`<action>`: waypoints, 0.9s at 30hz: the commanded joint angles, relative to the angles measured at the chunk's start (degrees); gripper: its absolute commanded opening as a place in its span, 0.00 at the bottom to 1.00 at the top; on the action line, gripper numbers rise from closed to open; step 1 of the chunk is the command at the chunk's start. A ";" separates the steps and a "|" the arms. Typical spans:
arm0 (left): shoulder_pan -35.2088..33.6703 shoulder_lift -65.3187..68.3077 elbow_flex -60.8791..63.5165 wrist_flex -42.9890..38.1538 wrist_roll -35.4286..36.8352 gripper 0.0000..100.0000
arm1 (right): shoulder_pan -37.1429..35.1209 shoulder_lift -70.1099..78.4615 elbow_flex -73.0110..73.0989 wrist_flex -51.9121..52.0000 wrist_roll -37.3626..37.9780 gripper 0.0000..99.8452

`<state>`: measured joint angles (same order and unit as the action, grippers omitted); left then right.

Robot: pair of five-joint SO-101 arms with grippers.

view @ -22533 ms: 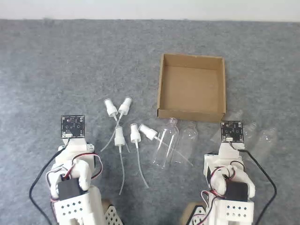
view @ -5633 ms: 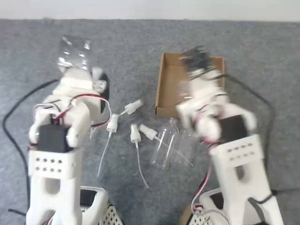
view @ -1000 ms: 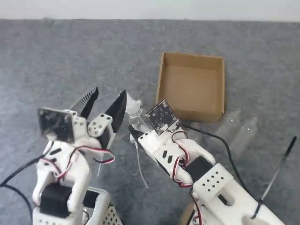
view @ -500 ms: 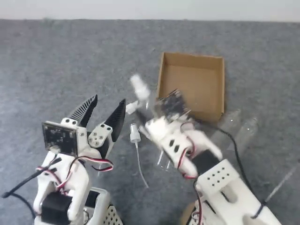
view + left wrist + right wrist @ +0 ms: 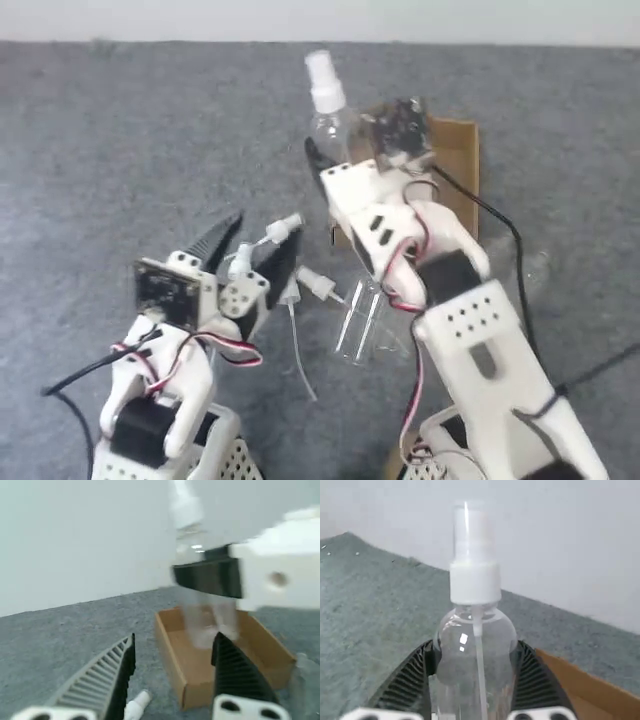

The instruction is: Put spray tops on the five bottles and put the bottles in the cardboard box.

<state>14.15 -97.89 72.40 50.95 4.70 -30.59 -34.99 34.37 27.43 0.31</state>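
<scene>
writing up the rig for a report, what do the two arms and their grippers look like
The left arm and right arm are white plastic over black motors, with red, black and white wires between joints and a black cable each. Each wrist carries a square black camera board. The left gripper and right gripper have black, ribbed, tapering fingers.

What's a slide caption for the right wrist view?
Right pincer grips a clear bottle with spray top fitted, cardboard box corner behind.

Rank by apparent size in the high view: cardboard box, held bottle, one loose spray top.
1. cardboard box, though partly behind the right arm.
2. held bottle, up nearer the camera, so it looks enlarged.
3. loose spray top.
</scene>
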 commanded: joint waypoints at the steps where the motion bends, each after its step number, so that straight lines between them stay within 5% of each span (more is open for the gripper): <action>1: 2.46 -0.53 -0.04 -1.85 -0.44 0.28 | -4.53 0.66 -6.24 3.74 -1.49 0.01; 9: 2.37 -0.44 4.18 -6.95 -3.43 0.28 | -9.63 -6.29 -7.47 13.58 -1.32 0.01; 27: 2.37 -0.44 5.23 -7.82 -4.31 0.27 | -4.44 -17.80 -7.38 24.40 -1.14 0.01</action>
<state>16.79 -98.42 77.67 44.44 1.01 -36.84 -48.70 31.12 50.29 -0.40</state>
